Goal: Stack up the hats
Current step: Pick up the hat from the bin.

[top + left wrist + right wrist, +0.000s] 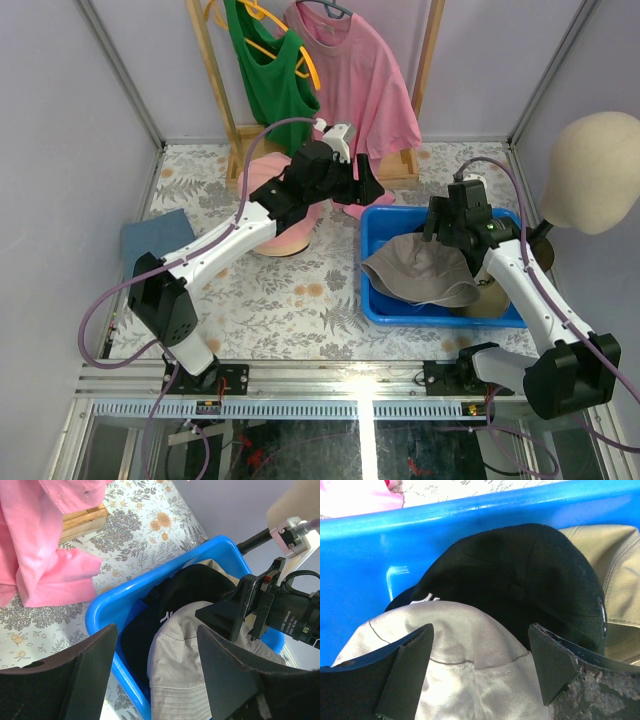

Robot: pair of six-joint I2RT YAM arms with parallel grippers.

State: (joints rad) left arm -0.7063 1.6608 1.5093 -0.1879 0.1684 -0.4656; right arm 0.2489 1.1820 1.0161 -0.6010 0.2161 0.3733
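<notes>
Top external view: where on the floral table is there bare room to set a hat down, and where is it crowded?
Free: the near-centre floral tabletop between the pink-and-beige fabric hat pile, the left arm and the blue plastic bin. Crowded: that bin, filled with hats, under the right gripper.

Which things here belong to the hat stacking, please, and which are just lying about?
Job: grey bucket hat, black cap, khaki cap, beige hat, pink hat.
Lying about: blue bin (holds hats), mannequin head, pink shirt, green shirt, wooden rack.
</notes>
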